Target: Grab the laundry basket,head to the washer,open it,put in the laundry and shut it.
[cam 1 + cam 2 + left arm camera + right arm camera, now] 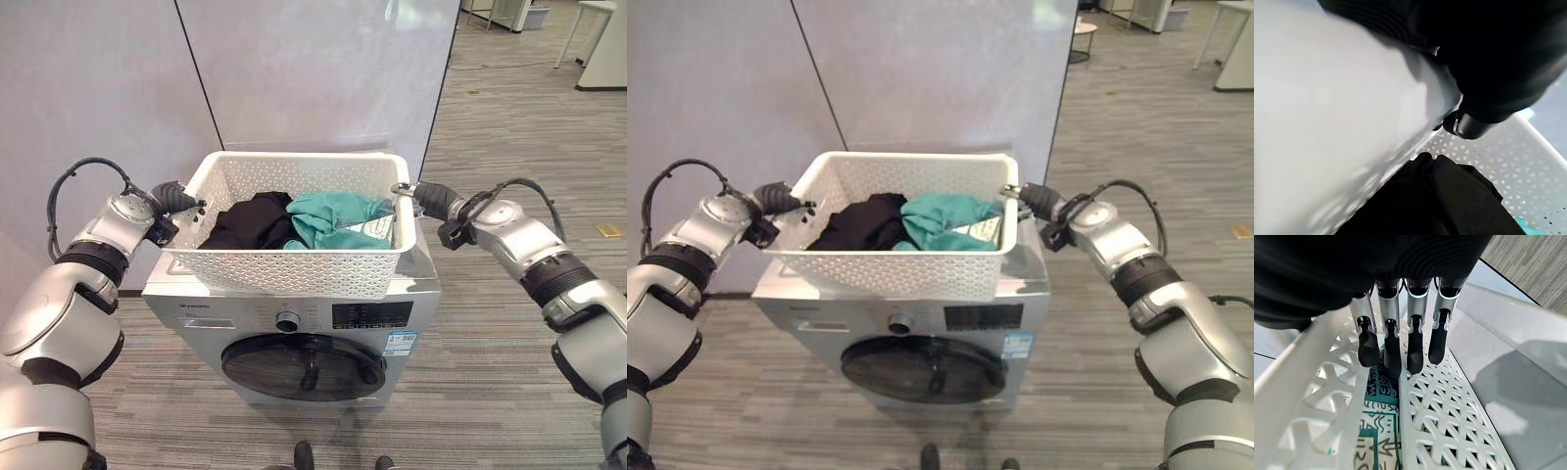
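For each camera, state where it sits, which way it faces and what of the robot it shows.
Left eye: head, looking down at the basket on the washer; both arms.
Right eye: same scene, slightly shifted.
Left wrist: along the left hand at the basket rim, black clothing inside.
Right wrist: along the right hand, fingers hooked over the rim.
All share the basket.

Head stereo pair: both eyes look down and forward from above at the white laundry basket (294, 220) sitting on the washer (294, 343); same scene, offset slightly sideways. Left wrist view: very close along the left robot hand (1474, 122), against the basket's rim, facing inside (black garment (1440, 200) shared with head views). Right wrist view: close along the right robot hand (1400, 345), its fingers over the basket's opposite rim.
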Available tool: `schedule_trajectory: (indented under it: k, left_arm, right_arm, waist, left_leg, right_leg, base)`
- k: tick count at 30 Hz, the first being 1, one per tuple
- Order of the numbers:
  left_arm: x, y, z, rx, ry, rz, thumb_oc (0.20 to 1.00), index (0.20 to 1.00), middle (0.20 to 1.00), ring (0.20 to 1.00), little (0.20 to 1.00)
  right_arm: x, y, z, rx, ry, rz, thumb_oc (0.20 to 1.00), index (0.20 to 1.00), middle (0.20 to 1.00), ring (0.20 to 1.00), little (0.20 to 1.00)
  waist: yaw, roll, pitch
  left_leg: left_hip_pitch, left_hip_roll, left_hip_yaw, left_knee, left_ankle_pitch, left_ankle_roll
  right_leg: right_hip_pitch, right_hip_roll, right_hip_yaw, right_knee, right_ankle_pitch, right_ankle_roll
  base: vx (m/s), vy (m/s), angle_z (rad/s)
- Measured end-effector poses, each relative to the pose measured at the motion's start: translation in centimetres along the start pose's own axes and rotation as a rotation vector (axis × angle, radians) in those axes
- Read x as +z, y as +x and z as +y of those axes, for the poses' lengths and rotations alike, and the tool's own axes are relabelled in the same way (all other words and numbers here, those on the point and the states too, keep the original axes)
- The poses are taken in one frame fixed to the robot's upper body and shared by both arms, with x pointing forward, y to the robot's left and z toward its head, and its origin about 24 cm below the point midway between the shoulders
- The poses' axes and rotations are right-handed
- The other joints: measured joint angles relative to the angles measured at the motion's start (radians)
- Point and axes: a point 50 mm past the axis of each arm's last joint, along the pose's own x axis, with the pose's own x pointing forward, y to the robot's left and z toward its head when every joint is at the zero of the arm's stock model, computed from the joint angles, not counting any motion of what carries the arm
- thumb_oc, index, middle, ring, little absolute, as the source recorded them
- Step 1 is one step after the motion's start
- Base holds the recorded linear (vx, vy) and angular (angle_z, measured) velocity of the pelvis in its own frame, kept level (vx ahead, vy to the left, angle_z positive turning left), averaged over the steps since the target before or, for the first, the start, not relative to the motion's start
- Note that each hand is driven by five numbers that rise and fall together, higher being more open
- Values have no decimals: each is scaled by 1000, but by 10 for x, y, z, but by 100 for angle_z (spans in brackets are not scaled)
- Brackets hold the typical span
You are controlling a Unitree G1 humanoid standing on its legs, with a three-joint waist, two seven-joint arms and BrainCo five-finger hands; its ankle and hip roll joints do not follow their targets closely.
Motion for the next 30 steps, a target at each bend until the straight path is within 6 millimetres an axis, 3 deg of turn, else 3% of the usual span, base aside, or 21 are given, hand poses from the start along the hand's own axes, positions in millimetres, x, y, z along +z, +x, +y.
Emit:
schedule_trajectory:
  k: [11,12,13,14,15,16,17,18,30]
  left_arm:
    - [4,6,-2,85,-25,29,200,200,200,200,200]
    - [3,7,-4,82,-17,38,200,200,200,200,200]
    - [2,8,-6,78,-11,48,200,200,200,200,200]
    - [3,9,-10,76,4,51,200,200,200,200,200]
    - [6,10,-12,77,13,48,200,200,200,200,200]
    - [8,11,-15,76,20,47,357,357,357,357,357]
    - [13,14,-19,75,38,46,944,944,944,944,944]
    - [17,15,-23,77,53,44,1000,1000,1000,1000,1000]
    - [20,18,-30,94,153,59,1000,1000,1000,1000,1000]
  right_arm:
    - [4,18,-2,-50,26,71,200,200,200,200,200]
    - [2,20,-1,-53,27,87,278,278,278,278,278]
    - [0,22,1,-51,29,99,479,479,479,479,479]
    - [-4,24,-1,-75,3,148,605,605,605,605,605]
    - [-4,25,-5,-101,-9,183,1000,1000,1000,1000,1000]
    - [-8,24,-8,-121,-22,220,1000,1000,1000,1000,1000]
    - [-11,23,-11,-139,-36,247,1000,1000,1000,1000,1000]
    - [-13,21,-14,-152,-54,271,1000,1000,1000,1000,1000]
    - [-11,22,-16,-179,-239,320,1000,1000,1000,1000,1000]
  waist:
    - [11,-20,-44]
    - [11,-22,-52]
    - [11,-25,-64]
    - [12,-27,-70]
    - [15,-26,-71]
    - [19,-25,-72]
    - [26,-26,-77]
    - [32,-25,-91]
    - [34,-13,-102]
  left_leg:
    - [-28,19,-2,-32,7,-10]
    - [-28,19,-2,-32,7,-10]
    - [-29,19,-2,-33,7,-10]
    - [-29,19,-3,-33,7,-10]
    - [-32,18,-4,-33,7,-10]
    - [-33,18,-4,-33,7,-10]
    - [-39,17,-6,-31,7,-10]
    - [-52,17,-6,-31,7,-10]
    - [-44,13,-21,-30,8,-10]
  right_leg:
    - [-2,25,-5,-89,60,1]
    - [2,25,-6,-97,61,2]
    - [2,25,-6,-100,61,2]
    - [2,25,-6,-100,61,2]
    - [1,23,-9,-101,61,2]
    - [1,23,-11,-101,61,2]
    - [-2,22,-17,-101,61,2]
    - [-15,21,-21,-99,61,2]
    - [7,21,-30,-111,65,4]
  base:
    - [25,-5,-2]
    - [19,-32,1]
    - [11,-37,2]
    - [8,-36,5]
    - [-2,-32,7]
    - [-9,-27,10]
    - [-9,-29,11]
    - [1,-27,12]
    - [4,-9,2]
